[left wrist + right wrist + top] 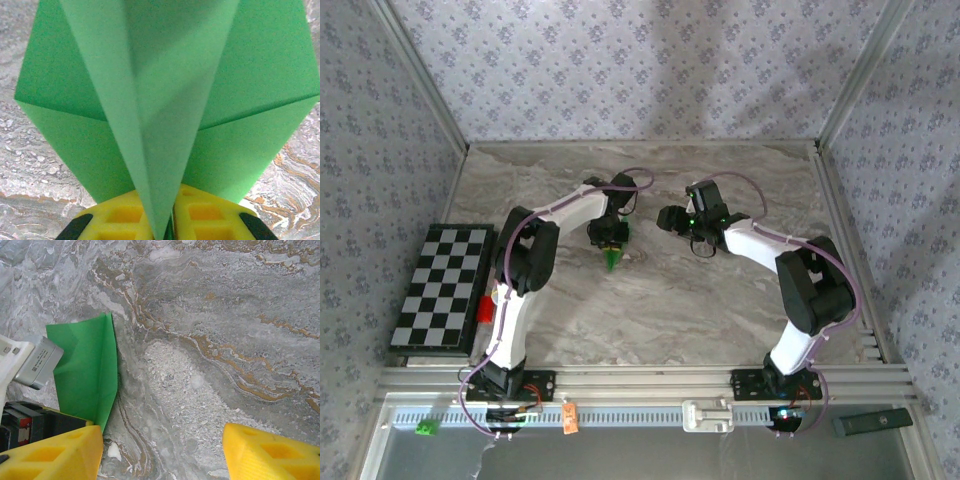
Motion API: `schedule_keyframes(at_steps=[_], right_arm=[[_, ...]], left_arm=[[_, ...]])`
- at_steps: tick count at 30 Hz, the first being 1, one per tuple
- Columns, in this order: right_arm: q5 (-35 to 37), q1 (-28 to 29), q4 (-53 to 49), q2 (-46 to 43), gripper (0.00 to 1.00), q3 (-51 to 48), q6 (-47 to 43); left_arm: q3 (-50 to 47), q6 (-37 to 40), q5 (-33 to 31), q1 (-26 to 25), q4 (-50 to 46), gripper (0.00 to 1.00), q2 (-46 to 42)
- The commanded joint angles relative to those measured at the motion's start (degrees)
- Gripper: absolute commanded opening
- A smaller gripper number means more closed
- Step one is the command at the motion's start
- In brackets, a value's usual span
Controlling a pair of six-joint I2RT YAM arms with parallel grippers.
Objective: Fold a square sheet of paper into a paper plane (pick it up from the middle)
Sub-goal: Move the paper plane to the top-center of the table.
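Status: folding looks basically done. The sheet is now a slim, pointed bright green paper plane (612,262) with a centre crease, so I'd call this the final step: the hand-off or set-down. The left gripper (611,244) sits near the middle of the grey veined marble tabletop (720,300), with the plane's nose hanging out toward 6 o'clock. On the left wrist camera the left gripper (170,227) has its yellow fingers (122,217) nearly together, pinching the plane (165,100) by the keel fold. The two wing flaps spread out to 10 and 2 o'clock above the marble. I can't tell whether the paper touches the surface. The right gripper (670,218) is at 3 o'clock of the left one, close but apart. On the right wrist camera its fingers (55,455) stand wide with only bare marble between them, so it is empty. The plane (87,370) shows there at 9 o'clock, off to the side of the jaws and not between them. The black-and-white checkered board (445,290) is at the table's 9 o'clock edge, well clear. My read of the next move: lower the plane flat and ease the left grip off the keel without dragging it. The thin paper will spring open or skid if the release is jerky. The right gripper could steady a wing, but it would have to shift toward 9 o'clock first.
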Motion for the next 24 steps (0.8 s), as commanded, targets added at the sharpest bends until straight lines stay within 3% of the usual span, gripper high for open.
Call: schedule_keyframes(at_steps=[1, 9, 19, 24], right_arm=[[-0.2, -0.25, -0.89, 0.6, 0.66, -0.47, 0.08], [1.96, -0.32, -2.13, -0.78, 0.7, -0.3, -1.45], [6.21, -1.56, -3.53, -3.76, 0.84, -1.33, -7.58], [8.02, -1.9, -4.11, -4.58, 1.0, -1.76, -8.89]], left_arm=[[1.14, -0.81, -0.53, -0.4, -1.05, 0.13, 1.01], [4.07, -0.75, -4.03, -0.04, 0.34, 0.05, -0.21], [16.61, -0.47, -6.06, 1.54, 1.42, 0.05, 6.48], [21.68, 0.22, -7.31, 1.64, 1.16, 0.05, 10.01]])
